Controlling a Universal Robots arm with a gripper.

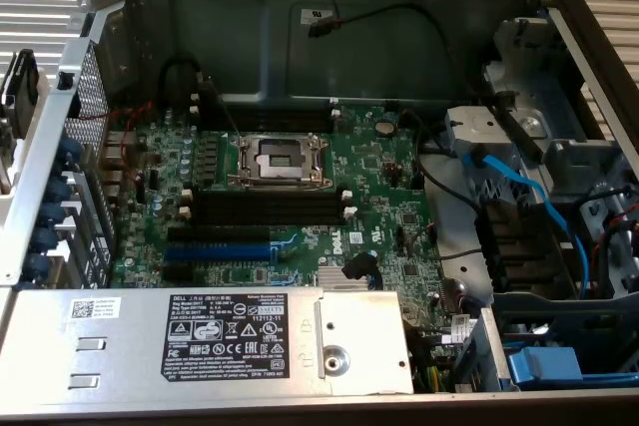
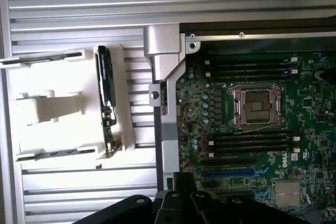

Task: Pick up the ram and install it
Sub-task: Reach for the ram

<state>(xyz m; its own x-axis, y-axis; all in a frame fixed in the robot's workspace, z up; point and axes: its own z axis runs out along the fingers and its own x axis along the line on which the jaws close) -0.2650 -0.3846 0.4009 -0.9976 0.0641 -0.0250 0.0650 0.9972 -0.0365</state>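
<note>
Dark-green flat ram stick [image 2: 106,98]: outside grey metal case wall [image 2: 163,129], lengthwise along it.
Black gripper [image 2: 182,184]: closed, empty, near that wall.

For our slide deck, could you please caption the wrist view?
The ram stands in a white holder beside the open case's motherboard.
</note>
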